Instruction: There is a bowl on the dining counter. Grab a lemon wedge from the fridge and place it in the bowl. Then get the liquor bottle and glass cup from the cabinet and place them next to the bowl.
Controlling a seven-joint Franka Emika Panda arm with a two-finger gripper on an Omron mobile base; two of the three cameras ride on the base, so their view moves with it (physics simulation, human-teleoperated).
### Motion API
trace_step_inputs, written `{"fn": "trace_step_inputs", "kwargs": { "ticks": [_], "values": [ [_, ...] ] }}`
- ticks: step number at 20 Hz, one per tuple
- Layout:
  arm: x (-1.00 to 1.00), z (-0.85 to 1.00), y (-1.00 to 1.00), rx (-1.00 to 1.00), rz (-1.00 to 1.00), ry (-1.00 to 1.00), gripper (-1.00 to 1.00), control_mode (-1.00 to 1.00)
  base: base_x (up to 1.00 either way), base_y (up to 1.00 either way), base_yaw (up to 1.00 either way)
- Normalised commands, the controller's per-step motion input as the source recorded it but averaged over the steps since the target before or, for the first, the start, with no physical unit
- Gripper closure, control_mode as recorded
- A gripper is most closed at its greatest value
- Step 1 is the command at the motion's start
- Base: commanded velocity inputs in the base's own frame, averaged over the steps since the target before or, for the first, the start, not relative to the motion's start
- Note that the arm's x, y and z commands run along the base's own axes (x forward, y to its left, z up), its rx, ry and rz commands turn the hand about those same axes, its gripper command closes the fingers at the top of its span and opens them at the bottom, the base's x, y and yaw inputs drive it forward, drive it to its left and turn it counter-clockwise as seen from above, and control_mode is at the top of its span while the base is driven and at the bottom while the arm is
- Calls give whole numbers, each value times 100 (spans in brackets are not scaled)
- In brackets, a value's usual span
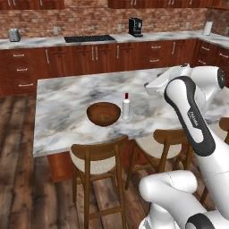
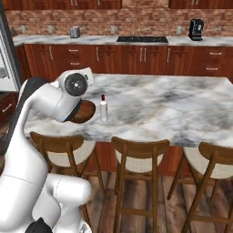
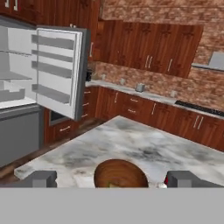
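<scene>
Where the gripper is: the two-finger gripper (image 3: 112, 179) hangs above the near edge of the table, its dark finger tips far apart at either side of the hand view.
Gripper state: spread wide, nothing between the fingers.
Arm pose: the white arm (image 1: 192, 112) folds up from the base, elbow high, wrist bent over the marble-topped dining table (image 1: 67, 103).
Bowl: one round brown wooden bowl (image 1: 103, 113) on the table near its front edge; ahead of the gripper in the hand view, with a small green-yellow speck inside.
Bottle: one small pale bottle with a red cap (image 1: 126, 106), upright, just beside the bowl on the table.
Fridge: one tall grey fridge (image 3: 26, 87), door swung open, white shelves showing, well apart from the table.
Stools: three wooden stools (image 2: 139, 157) with pale seats along the table's near side.
Background: a black coffee machine (image 1: 135, 27), a toaster (image 1: 14, 34) and a black cooktop (image 1: 89, 39) on the wall counter.
</scene>
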Motion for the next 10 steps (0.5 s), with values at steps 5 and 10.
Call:
{"fn": "trace_step_inputs", "kwargs": {
  "ticks": [5,10],
  "values": [
    [0,0,0,0,0,0,-100,100,-46,-98,-11],
    [0,0,0,0,0,0,-100,100,-1,-100,-16]
  ]
}}
